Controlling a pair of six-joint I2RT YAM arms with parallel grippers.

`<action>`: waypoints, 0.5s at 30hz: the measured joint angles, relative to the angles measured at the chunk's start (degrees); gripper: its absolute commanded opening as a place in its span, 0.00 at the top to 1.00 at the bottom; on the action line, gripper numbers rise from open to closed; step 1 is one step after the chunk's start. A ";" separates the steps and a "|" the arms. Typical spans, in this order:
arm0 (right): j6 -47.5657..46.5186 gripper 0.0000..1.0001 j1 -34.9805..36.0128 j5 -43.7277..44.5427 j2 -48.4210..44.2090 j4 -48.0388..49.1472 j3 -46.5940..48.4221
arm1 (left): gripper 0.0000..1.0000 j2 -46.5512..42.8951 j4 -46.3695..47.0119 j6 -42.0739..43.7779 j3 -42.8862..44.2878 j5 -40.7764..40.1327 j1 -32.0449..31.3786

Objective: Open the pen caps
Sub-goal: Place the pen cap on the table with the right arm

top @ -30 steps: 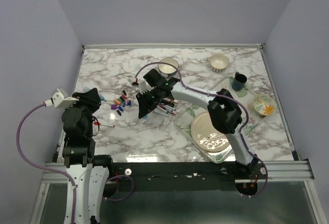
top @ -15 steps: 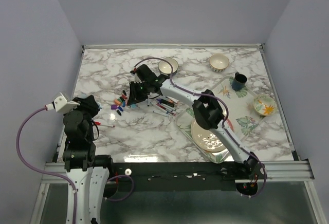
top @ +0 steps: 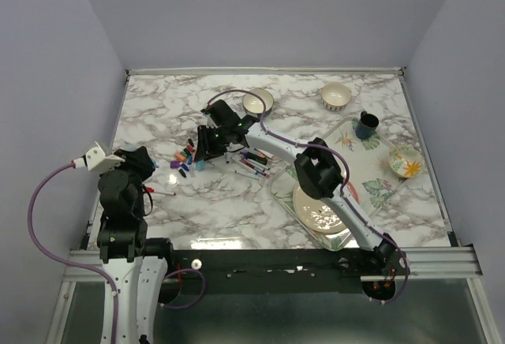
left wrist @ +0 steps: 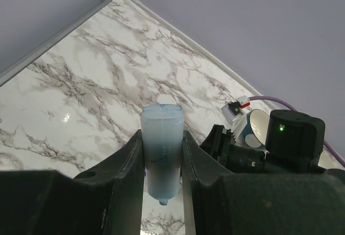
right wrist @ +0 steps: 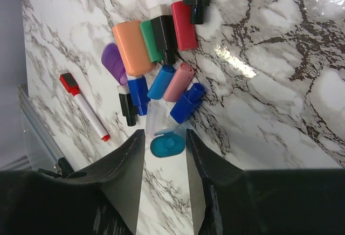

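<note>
**Teal cap at the pile, barrel clamped in my left jaws**

My right gripper (right wrist: 166,157) has its jaws apart. The teal cap (right wrist: 167,145) sits end-on between them, with a gap showing on one side. I judge it free and no longer pinched, though I cannot tell whether it brushes the other finger. Just beyond my fingertips lie the loose caps (right wrist: 156,57): orange, green, black, red, purple, pink and several blues, packed side by side and touching. A red-tipped white marker (right wrist: 86,108) lies apart from them, on the side toward the worktop's left edge.

My left gripper (left wrist: 161,140) is clamped on a pale-blue pen barrel (left wrist: 161,119). It is held upright and raised off the worktop (left wrist: 81,78), with a blue nib showing at its lower end.

From above, the cap pile sits in the left half of the worktop, about midway between the near and far edges. The other pens (top: 254,162) lie just to its right, toward the centre.

I read this as the tail of one uncapping: cap delivered, barrel in hand. Next I should lift my right jaws straight up so they don't scatter the pile, then lay the barrel down by the other pens. I cannot tell from here which of those pens are capped, so I must check before choosing one.
</note>
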 measured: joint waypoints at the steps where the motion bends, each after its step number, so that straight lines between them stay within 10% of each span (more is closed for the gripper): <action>1: -0.20 0.53 0.00 0.07 0.00 0.09 0.00 | 1.00 0.00 0.07 -0.02 -0.13 0.39 -0.15; 15: -8.07 0.48 -0.57 3.56 -7.91 1.11 -10.40 | 1.00 1.44 0.59 -4.11 -0.28 16.61 -0.52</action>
